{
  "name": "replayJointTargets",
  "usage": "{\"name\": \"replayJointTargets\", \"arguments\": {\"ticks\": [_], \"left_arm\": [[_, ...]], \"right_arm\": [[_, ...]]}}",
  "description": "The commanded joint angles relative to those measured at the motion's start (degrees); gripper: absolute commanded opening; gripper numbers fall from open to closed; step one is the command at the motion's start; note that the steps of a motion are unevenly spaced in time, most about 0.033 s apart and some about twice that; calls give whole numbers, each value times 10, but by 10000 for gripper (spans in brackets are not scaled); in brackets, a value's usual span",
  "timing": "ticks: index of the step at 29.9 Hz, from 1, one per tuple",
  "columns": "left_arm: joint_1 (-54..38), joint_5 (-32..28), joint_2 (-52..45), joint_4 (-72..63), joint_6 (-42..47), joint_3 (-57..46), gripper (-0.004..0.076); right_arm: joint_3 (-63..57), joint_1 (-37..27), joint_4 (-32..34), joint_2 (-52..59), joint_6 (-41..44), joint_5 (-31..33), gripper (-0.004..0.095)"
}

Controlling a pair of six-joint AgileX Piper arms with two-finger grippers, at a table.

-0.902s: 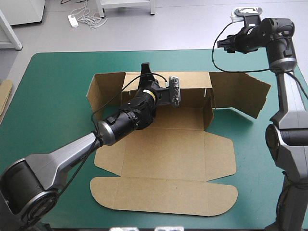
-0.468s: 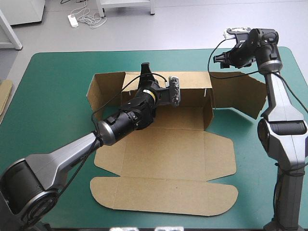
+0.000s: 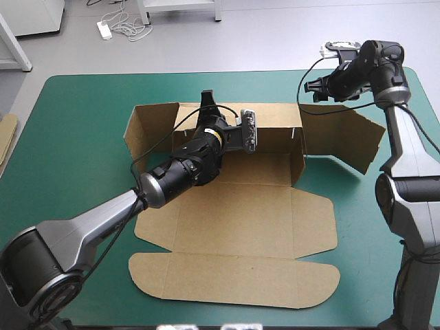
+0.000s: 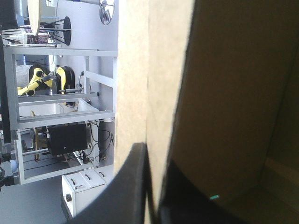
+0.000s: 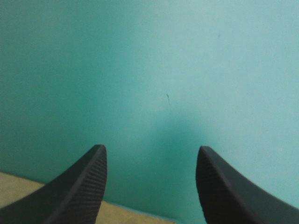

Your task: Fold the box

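Astride the box [image 3: 234,227], left end effector [image 3: 208,100]

Left arm [image 3: 82,230], right arm [image 3: 405,151]: silver-grey links, black joints; right claw [image 5: 150,148] black, finely ribbed.

box [image 3: 237,227]: plain brown board, darker brown in shade | worktop [image 3: 82,117] cover: uniform teal-green | left tool [image 4: 154,157]: black | right tool [image 5: 150,149]: black, fingers [image 5: 88,182] finely ribbed | board edge [image 3: 7,137] at worktop's left: pale brown
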State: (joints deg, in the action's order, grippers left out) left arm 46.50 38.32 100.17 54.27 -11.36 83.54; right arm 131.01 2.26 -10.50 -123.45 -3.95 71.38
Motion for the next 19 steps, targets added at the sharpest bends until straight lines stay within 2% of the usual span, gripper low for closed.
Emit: {"name": "replayJointTargets", "arguments": {"ticks": [1, 7, 10, 15, 19], "left_arm": [[-7, 111, -15, -40, 16, 1, -9], [-7, 119, -24, -40, 12, 1, -9], [-7, 99, -28, -41, 2, 1, -9], [-7, 96, -28, -42, 0, 1, -9], [-7, 98, -28, -42, -4, 1, -9]], "right_arm": [[-45, -6, -2, 65, -16, 1, 534], [-95, -6, -10, 112, -28, 1, 471], [-118, -6, -36, 136, -37, 1, 450], [-177, -6, -56, 174, -52, 0, 445], [-229, -6, -101, 196, -82, -13, 445]]}}
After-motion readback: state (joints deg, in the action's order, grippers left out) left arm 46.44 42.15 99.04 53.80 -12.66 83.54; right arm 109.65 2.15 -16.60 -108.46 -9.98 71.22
